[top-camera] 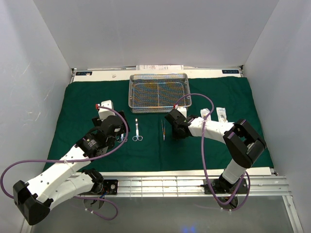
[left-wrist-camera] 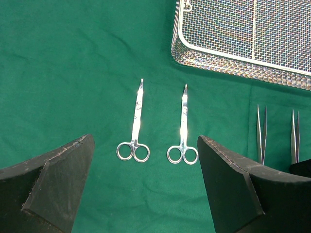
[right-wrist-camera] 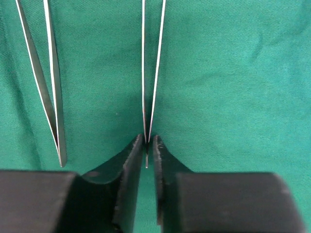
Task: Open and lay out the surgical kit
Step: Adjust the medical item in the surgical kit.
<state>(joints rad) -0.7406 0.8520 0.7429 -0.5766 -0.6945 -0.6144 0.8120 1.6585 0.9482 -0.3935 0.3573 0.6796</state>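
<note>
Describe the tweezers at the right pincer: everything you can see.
Thin, shiny metal tweezers, two arms meeting at a joined end. They lie flat on the green cloth, arms spreading away from the right pincer, whose nearly closed fingers flank the joined end; whether they pinch it is unclear. A second pair lies beside them, apart.

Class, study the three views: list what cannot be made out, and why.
- Top external: the second scissors, mostly hidden beneath the left end effector.
- Right wrist: tips of both tweezers, cut off by the top edge.
- Right wrist: whether the right end effector pinches the tweezers; the gap is too narrow.
- Top external: print on the white packets, too small.
</note>
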